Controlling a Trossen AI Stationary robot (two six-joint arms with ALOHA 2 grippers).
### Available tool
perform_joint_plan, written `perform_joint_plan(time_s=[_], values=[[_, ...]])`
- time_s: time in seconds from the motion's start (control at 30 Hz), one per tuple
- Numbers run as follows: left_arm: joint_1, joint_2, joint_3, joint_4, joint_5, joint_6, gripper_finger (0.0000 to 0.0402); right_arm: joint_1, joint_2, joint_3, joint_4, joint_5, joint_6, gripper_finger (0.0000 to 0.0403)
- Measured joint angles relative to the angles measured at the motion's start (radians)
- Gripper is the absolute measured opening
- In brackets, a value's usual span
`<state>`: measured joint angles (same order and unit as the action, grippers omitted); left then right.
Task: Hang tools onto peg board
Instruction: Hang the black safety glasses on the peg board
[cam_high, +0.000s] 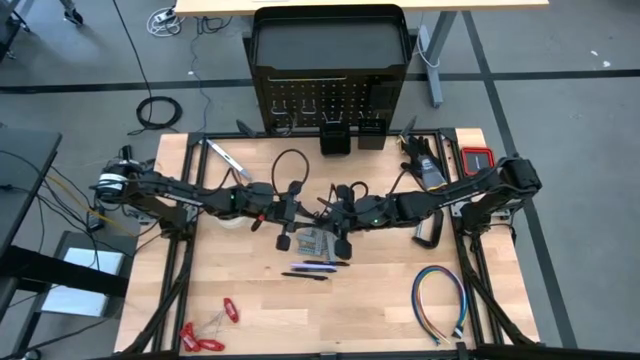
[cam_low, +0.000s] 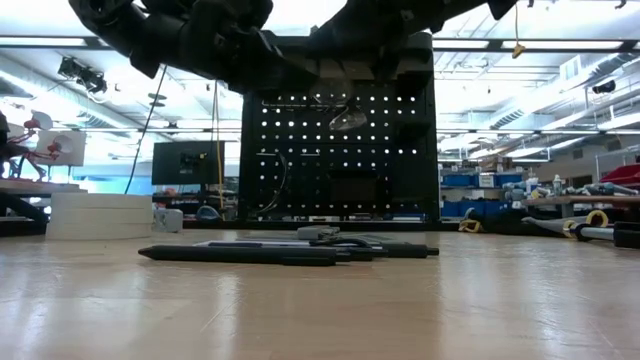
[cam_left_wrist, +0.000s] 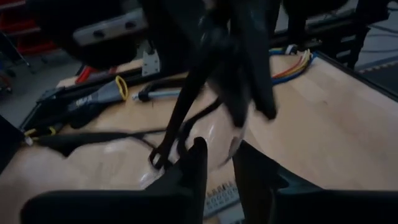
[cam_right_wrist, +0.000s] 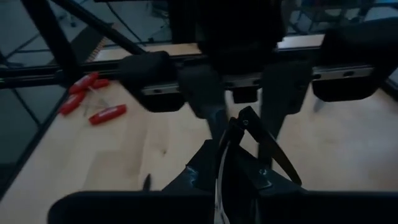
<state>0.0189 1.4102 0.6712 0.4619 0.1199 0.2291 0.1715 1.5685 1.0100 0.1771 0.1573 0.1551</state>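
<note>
Black-handled tool pinched in right pincer (cam_right_wrist: 231, 163) — just beside left pincer (cam_left_wrist: 217, 163), part-spread, mid-worktop (cam_high: 380, 300), above grey metal pieces (cam_high: 315, 241) — dark pens (cam_high: 310, 270) nearer.

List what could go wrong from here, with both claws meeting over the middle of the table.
1. The right claw seems to pinch only a thin part of the tool. With the left claw open, the tool may slip out.
2. The left arm's own slack cable loop could snag on the tool.
3. The claws are close together, so they might collide.
</note>
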Motion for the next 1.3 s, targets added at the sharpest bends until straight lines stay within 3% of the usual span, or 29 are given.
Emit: perform_joint_plan(time_s=[0.3, 0.5, 0.9, 1.07, 1.3], values=[[0.003, -0.024, 0.000, -0.055, 0.084, 0.025, 0.0107, -0.010, -0.015, 0.000, -0.010, -0.201, 0.010, 0.0030], [0.002, -0.023, 0.000, 0.034, 0.059, 0.025, 0.0106, -0.015, -0.017, 0.000, 0.026, -0.268, 0.012, 0.0032], [0.002, -0.023, -0.001, 0.070, 0.009, 0.081, 0.0106, -0.024, -0.017, -0.001, 0.063, -0.283, 0.100, 0.0031], [0.002, -0.023, -0.001, 0.009, 0.083, 0.081, 0.0106, -0.032, -0.017, -0.002, 0.078, -0.289, 0.103, 0.0033], [0.002, -0.099, 0.000, -0.119, 0.085, 0.081, 0.0106, -0.056, -0.017, -0.002, 0.078, -0.289, 0.114, 0.0031]])
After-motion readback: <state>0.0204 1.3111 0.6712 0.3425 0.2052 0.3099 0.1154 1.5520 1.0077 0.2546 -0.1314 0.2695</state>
